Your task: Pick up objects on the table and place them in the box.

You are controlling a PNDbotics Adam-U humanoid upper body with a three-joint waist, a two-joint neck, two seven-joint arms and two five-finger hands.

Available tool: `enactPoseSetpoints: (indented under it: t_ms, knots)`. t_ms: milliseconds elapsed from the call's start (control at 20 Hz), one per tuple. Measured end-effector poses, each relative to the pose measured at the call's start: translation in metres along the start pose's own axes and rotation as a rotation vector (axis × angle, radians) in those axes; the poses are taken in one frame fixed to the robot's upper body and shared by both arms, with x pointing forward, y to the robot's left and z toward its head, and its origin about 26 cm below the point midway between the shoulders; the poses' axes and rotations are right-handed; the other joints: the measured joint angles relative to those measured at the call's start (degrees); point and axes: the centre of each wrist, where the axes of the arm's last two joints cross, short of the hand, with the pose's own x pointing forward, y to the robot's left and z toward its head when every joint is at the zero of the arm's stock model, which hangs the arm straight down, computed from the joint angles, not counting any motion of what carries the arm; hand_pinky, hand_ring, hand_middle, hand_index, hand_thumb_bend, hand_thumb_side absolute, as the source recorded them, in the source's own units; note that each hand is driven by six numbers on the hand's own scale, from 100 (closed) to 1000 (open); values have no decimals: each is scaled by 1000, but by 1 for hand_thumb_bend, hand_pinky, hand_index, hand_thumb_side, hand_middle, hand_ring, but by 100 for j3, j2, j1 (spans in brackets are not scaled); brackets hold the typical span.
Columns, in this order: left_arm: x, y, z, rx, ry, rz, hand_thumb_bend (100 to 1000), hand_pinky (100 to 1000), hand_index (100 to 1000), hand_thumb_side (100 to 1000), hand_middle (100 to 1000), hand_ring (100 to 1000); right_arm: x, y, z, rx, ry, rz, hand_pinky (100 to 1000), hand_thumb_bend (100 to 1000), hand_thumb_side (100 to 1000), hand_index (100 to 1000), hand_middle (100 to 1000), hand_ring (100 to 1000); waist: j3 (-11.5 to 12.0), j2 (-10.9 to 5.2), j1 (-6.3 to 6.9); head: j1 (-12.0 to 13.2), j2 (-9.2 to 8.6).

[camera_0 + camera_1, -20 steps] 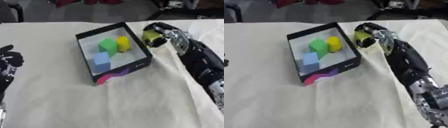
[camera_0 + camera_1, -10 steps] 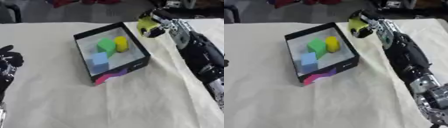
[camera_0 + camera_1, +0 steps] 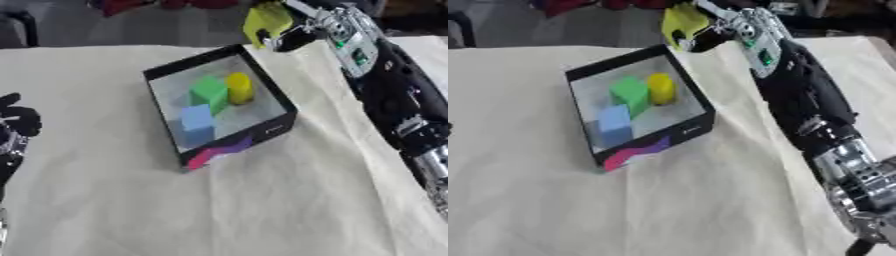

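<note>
A black-walled box (image 3: 267, 131) sits on the cloth-covered table, holding a green block (image 3: 208, 93), a yellow cylinder (image 3: 239, 88) and a blue block (image 3: 197, 122). My right hand (image 3: 293, 36) is raised above the box's far right corner, shut on a yellow-green object (image 3: 265, 20). At the left edge of the left eye view my left hand (image 3: 16, 125) is held open above the table, away from the box.
A cream cloth (image 3: 262, 200) covers the table, with wide room in front of the box. My right arm (image 3: 394, 100) stretches along the right side. Dark clutter and red items (image 3: 140, 5) lie past the far edge.
My right hand has lifted the yellow-green object from beside the box's right wall up and back, above the far right corner. The left hand has stayed put.
</note>
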Motion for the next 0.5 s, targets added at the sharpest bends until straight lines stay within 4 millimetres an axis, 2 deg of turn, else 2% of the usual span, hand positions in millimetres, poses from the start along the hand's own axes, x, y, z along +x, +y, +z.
enactPoseSetpoints:
  t_ms: [200,300,450,500]
  knots:
    - [1,0,0,0,-3,0,758,647,826,664,606,582,21,18,-17,64,-70,-69,635,100,100,752,632,660,36,0,0,-52,0]
    - [1,0,0,1,-5,0,758,647,826,664,606,582,30,27,-25,107,-98,-77,676,100,100,789,657,688,44,0,0,-70,0]
    - [2,0,0,0,-7,0,759,647,826,664,606,582,39,42,-30,162,-126,-87,737,100,100,891,751,757,63,0,0,-82,0]
    - [2,0,0,0,-7,0,759,647,826,664,606,582,41,47,-31,177,-128,-85,741,100,100,899,760,764,63,0,0,-83,0]
